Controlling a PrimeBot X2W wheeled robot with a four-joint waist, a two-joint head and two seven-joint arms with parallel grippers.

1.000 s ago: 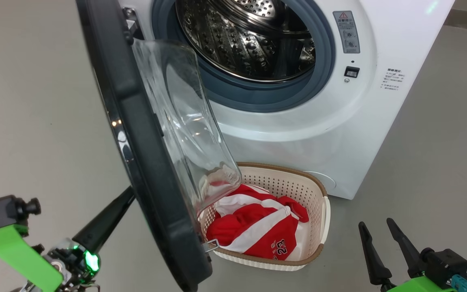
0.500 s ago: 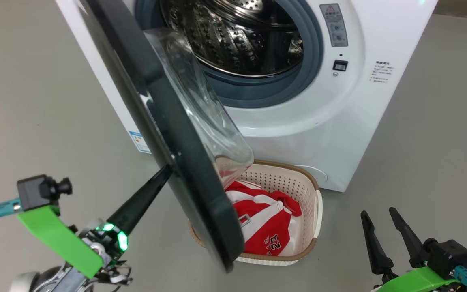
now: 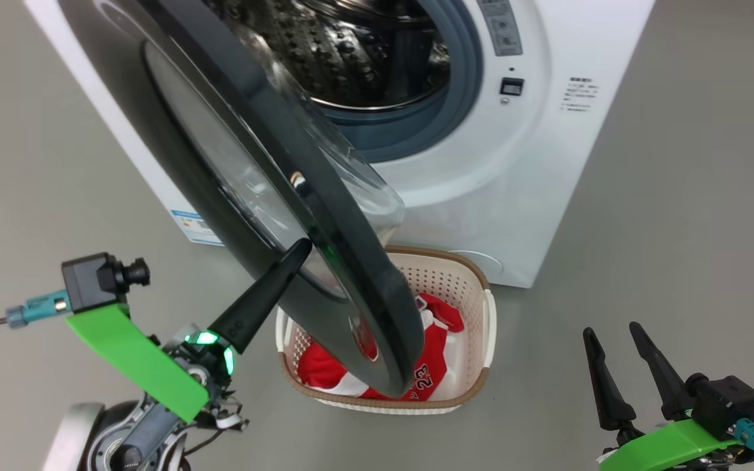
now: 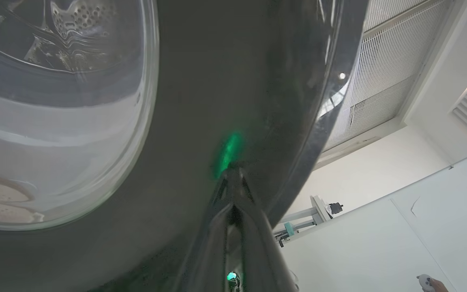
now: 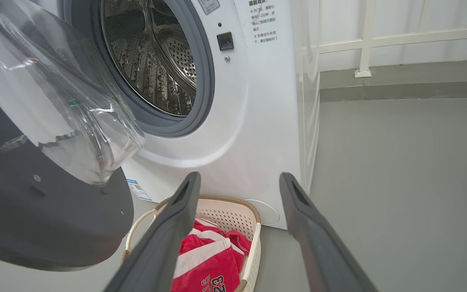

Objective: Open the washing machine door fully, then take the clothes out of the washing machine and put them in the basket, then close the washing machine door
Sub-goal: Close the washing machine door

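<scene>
The washing machine door overhangs the basket, partly hiding the clothes.

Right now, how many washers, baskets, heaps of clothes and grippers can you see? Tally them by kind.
washing machine: 1
basket: 1
heap of clothes: 1, red and white, lying in the basket; the separate pieces cannot be counted
grippers: 2, the left gripper and the right gripper
Total: 5
</scene>
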